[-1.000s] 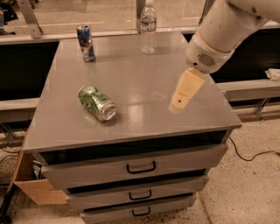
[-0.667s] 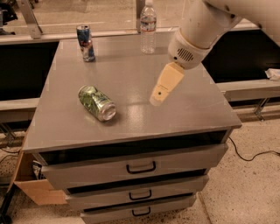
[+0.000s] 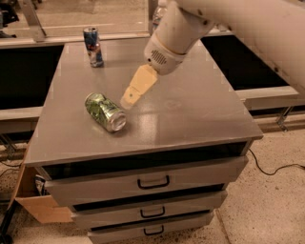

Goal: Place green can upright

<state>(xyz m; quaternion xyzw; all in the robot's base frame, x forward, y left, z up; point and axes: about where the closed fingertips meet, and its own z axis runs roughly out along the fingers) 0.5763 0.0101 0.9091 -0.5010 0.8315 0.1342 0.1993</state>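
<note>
The green can point(image 3: 105, 111) lies on its side on the grey cabinet top point(image 3: 190, 109), left of middle, with its silver end turned toward the front right. My gripper point(image 3: 127, 101) hangs from the white arm point(image 3: 174, 35) and points down and to the left. Its tan tip is just right of the can and a little above the surface, apart from the can.
A slim blue-silver-red can point(image 3: 93, 46) stands upright at the back left of the top. A clear bottle point(image 3: 157, 14) at the back is mostly hidden behind the arm. The cabinet has three drawers point(image 3: 152, 181) in front. A cardboard box point(image 3: 33, 200) sits on the floor at left.
The arm and gripper have swung left across the top, from the right side to just beside the green can. The can has not moved.
</note>
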